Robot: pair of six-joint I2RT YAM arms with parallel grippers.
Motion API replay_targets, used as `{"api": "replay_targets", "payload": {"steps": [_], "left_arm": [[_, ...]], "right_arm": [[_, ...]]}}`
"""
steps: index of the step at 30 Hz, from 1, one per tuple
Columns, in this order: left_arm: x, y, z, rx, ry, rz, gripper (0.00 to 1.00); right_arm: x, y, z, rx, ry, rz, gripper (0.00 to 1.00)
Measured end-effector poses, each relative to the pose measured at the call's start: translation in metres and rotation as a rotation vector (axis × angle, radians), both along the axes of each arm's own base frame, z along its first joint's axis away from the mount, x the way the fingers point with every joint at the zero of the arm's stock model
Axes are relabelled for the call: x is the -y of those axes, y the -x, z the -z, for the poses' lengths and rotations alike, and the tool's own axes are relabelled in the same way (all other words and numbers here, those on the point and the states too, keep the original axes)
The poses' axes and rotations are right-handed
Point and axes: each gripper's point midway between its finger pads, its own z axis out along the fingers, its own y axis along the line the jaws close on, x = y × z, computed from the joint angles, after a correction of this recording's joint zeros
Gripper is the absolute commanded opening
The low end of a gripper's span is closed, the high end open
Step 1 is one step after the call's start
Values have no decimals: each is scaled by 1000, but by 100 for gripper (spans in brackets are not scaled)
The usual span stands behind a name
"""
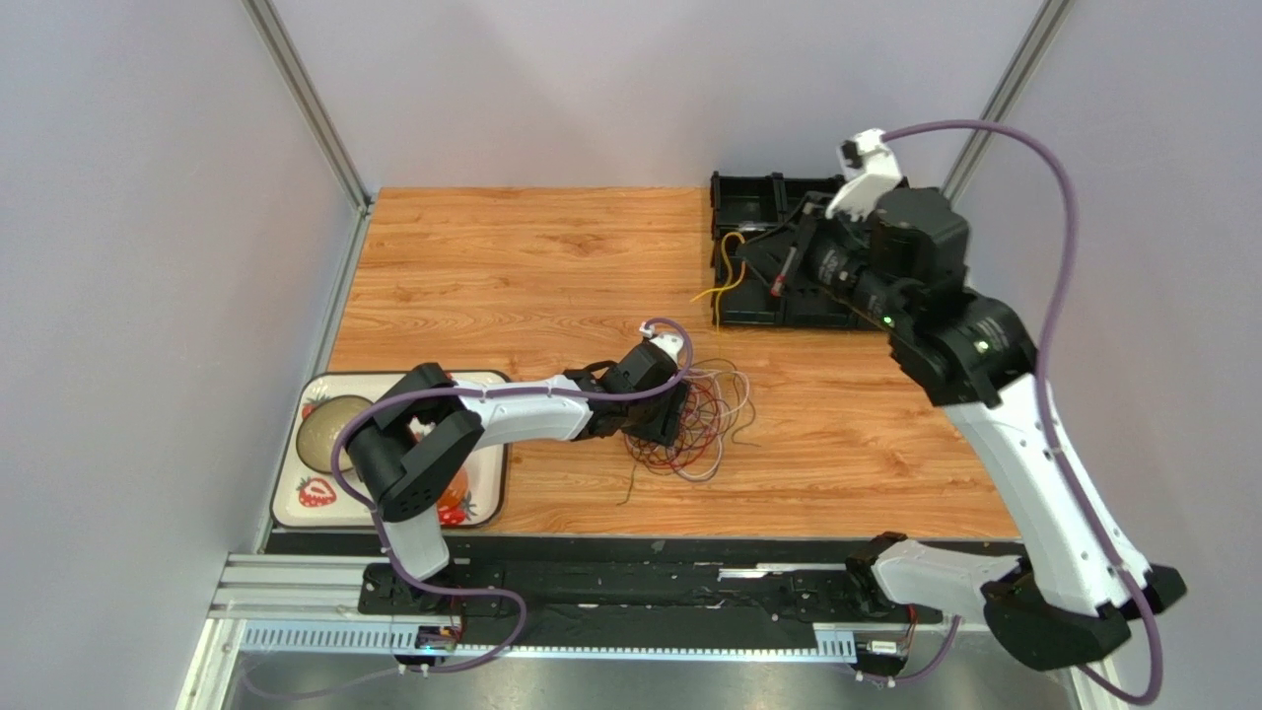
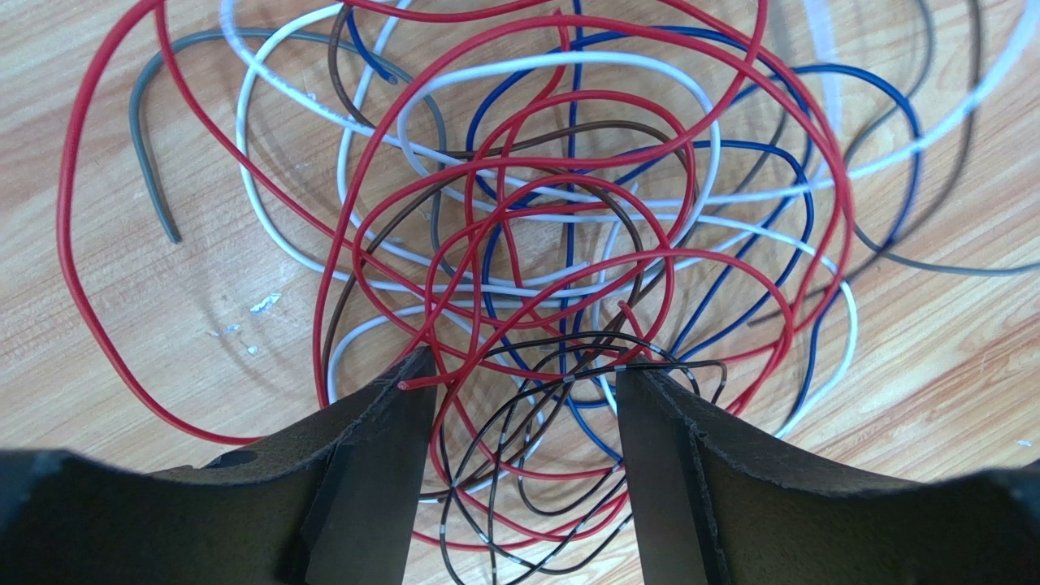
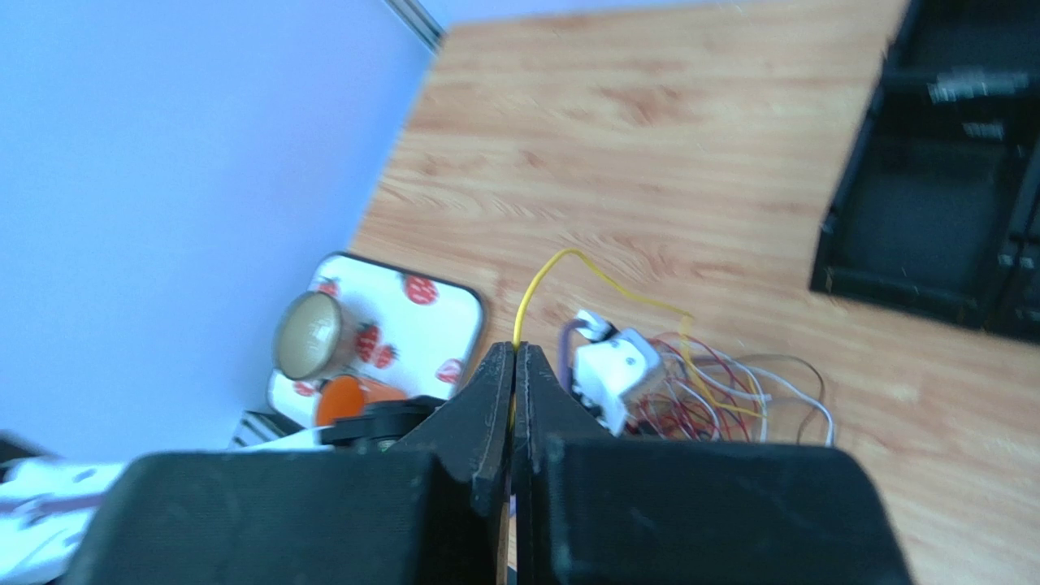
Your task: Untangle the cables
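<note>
The cables (image 1: pixel 696 422) lie in a loose tangle of red, white, blue, brown and grey loops at the table's middle. In the left wrist view the tangle (image 2: pixel 549 219) fills the frame. My left gripper (image 1: pixel 662 411) is low over the tangle's left side. It (image 2: pixel 525 390) is open, with red and black striped wires running between its jaws. My right gripper (image 1: pixel 788 269) is raised above the black tray (image 1: pixel 748 200). It (image 3: pixel 514 356) is shut on a yellow cable (image 3: pixel 543 274), which hangs down at the tray's left edge (image 1: pixel 723 289).
A strawberry-patterned tray (image 1: pixel 489 481) with a bowl (image 1: pixel 334 429) and an orange item sits at the front left, partly under the left arm. The black compartment tray stands at the back right. Grey walls close in both sides.
</note>
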Motion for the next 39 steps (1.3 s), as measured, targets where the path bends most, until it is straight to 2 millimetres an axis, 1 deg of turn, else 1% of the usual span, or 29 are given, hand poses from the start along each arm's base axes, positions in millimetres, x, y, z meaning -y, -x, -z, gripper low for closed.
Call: {"api": "replay_targets", "payload": {"steps": [3, 6, 9, 12, 17, 18, 19, 20, 22, 23, 24, 26, 27, 28, 32, 34, 35, 37, 39], "left_arm": [[0, -1, 0, 4, -2, -5, 65], [-1, -2, 0, 8, -6, -9, 66], [-4, -2, 0, 12, -18, -16, 67], [-7, -1, 0, 11, -32, -21, 67], [-9, -1, 0, 9, -38, -24, 67], [-9, -1, 0, 10, -39, -25, 67], [-9, -1, 0, 10, -40, -29, 68], [-10, -1, 0, 11, -43, -31, 68], [-12, 0, -1, 11, -52, -36, 71], [-16, 2, -3, 8, -62, -39, 72], [-19, 3, -6, 9, -68, -42, 77], [-26, 4, -20, 25, -71, -49, 80], [-29, 4, -30, 39, -66, -55, 81], [-32, 4, -43, 58, -57, -62, 82], [-42, 1, -91, 133, -17, -84, 82], [-46, 0, -113, 167, 1, -96, 82], [-48, 0, -120, 178, 7, -100, 82], [-57, 3, -135, 197, 7, -112, 82], [-68, 7, -145, 208, -4, -119, 82]], "right_arm": [[7, 24, -47, 103, -79, -33, 0], [15, 44, -86, 196, -136, -53, 0], [21, 57, -112, 260, -169, -62, 0], [23, 68, -139, 321, -191, -94, 0], [21, 85, -218, 497, -266, -160, 0], [21, 90, -229, 530, -282, -172, 0], [22, 94, -233, 545, -290, -179, 0], [23, 96, -233, 551, -295, -181, 0], [23, 96, -222, 537, -291, -179, 0], [25, 95, -211, 515, -282, -169, 0], [25, 93, -200, 491, -272, -161, 0], [25, 84, -167, 427, -242, -133, 0], [23, 79, -152, 396, -228, -124, 0], [21, 72, -134, 356, -213, -116, 0], [5, 46, -45, 156, -148, -100, 0], [-1, 38, 3, 48, -115, -94, 0], [-3, 36, 26, -4, -99, -90, 0], [-5, 35, 61, -85, -74, -83, 0], [-5, 36, 84, -141, -63, -77, 0]]}}
